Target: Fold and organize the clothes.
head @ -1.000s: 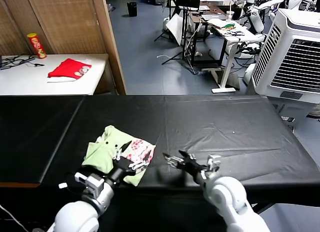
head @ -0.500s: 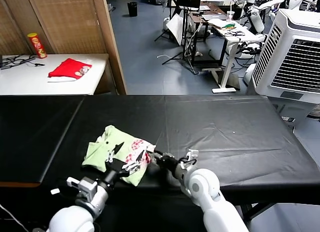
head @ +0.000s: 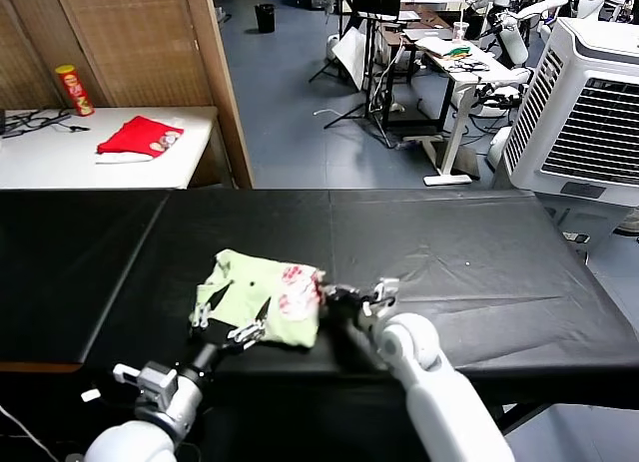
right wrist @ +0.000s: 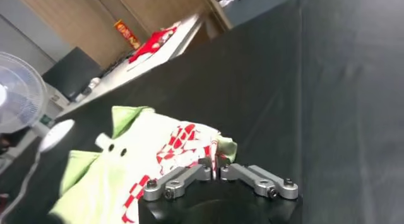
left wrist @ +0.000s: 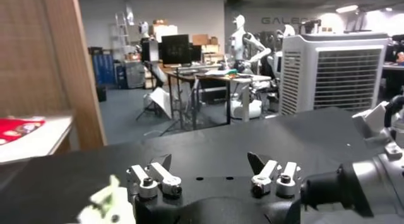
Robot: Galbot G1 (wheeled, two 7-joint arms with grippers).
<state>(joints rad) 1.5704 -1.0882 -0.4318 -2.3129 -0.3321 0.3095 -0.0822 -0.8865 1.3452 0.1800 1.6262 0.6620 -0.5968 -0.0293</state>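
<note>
Item: green shirt (head: 262,297), pale lime, short-sleeved, lying crumpled and partly folded on the black-covered desk (head: 469,272), close to the desk's near edge and left of its middle. A red-and-white patterned patch faces up on the side of the shirt nearest the right gripper. Two small dark dots show on the green cloth in the right wrist view (right wrist: 126,162).

Right gripper (head: 334,297): at the shirt's right-hand edge, touching the cloth. In the right wrist view (right wrist: 216,166) its jaws are drawn together to a slit, with the patterned hem of the shirt pinched between the tips.

Left gripper (head: 228,320): at the shirt's near edge, on the side away from the right gripper, well above the desk. In the left wrist view (left wrist: 214,175) its jaws stand wide apart with only bare black desk between them; a scrap of green cloth (left wrist: 107,203) shows just beside one finger, not held.

Surroundings, placed from the shirt: a white side table (head: 70,153) well beyond it to the far left, carrying a red garment (head: 140,136) and a red canister (head: 72,90); a large white air cooler (head: 589,103) well off to the far right, past the desk's end.
</note>
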